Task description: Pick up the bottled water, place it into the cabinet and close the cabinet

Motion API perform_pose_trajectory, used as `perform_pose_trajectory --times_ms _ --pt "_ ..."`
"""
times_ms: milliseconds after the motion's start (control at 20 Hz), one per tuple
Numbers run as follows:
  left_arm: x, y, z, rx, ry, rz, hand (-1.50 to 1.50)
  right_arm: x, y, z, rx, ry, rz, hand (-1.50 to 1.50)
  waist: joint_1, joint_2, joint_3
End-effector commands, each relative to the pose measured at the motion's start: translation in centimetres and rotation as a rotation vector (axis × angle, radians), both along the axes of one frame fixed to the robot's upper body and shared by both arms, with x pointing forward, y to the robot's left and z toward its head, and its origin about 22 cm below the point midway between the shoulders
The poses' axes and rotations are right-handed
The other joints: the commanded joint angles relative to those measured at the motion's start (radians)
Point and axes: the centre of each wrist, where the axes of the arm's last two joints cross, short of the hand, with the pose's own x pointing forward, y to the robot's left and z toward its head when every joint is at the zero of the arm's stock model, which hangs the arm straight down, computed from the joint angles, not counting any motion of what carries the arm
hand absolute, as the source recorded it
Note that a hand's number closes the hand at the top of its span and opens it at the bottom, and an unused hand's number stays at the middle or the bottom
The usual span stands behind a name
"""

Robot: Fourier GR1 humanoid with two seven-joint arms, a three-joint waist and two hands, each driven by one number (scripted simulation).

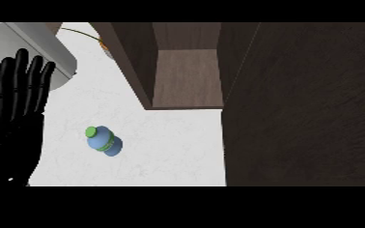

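A blue bottle (pixel 105 141) with a green cap stands alone on the white counter (pixel 171 145), near the open cabinet (pixel 187 77). The left robot hand (pixel 22 101) rests open, holding nothing.

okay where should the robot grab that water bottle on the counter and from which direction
Probably round the blue body of the bottled water, below its green cap, fingers closing across its round sides. It appears to stand upright on the white counter with bare surface all round. The left hand, open at the view's left edge, is nearest, so coming in from the left seems simplest.
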Motion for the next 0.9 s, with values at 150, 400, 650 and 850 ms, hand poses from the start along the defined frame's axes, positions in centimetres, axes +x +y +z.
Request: perform_pose_trajectory --times_ms 150,400,650,850 --pt "-4.0 0.5 0.0 0.020 0.014 0.109 -1.50 -2.5 -0.3 -0.4 -0.008 -0.003 0.038 -1.50 0.016 0.031 -0.002" --pt "-3.6 0.1 -1.2 -0.179 0.223 0.083 -1.50 -4.3 1.5 1.0 -0.009 0.092 0.330 -1.50 0.011 0.031 -0.002" --pt "-8.2 -0.1 0.0 -0.193 0.233 0.110 -1.50 -6.8 3.2 1.6 0.020 0.120 0.327 -1.50 0.018 0.031 -0.002" --pt "-8.5 0.1 1.0 -0.186 0.256 0.114 -1.50 -7.7 3.5 2.8 0.002 0.102 0.325 -1.50 0.014 0.032 -0.002"
